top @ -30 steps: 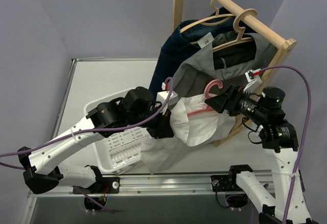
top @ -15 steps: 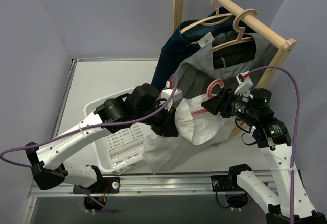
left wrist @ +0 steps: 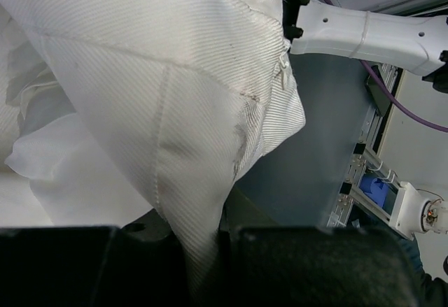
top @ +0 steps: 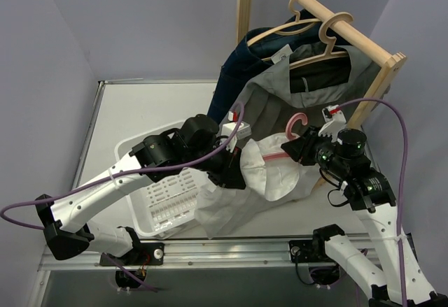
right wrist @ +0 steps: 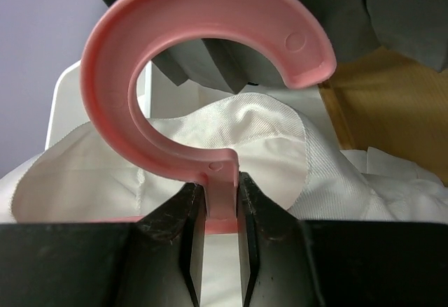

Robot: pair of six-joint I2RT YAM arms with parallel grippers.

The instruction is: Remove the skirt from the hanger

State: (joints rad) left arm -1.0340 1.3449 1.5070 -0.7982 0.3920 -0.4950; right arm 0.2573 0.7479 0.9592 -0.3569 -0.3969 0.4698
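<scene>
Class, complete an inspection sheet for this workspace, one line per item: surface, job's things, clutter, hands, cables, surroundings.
Surface: pale table, partly covered by cloth and arms.
Job's things: white skirt on the pink hanger, which is off the rail.
Clutter: white basket under the left arm.
Hands: left hand shut on skirt fabric; right hand shut on the hanger's neck, below the hook.
Cables: purple cables loop along both arms.
Surroundings: wooden rack with wooden hangers carrying a grey garment and a dark blue garment; lilac walls.
</scene>
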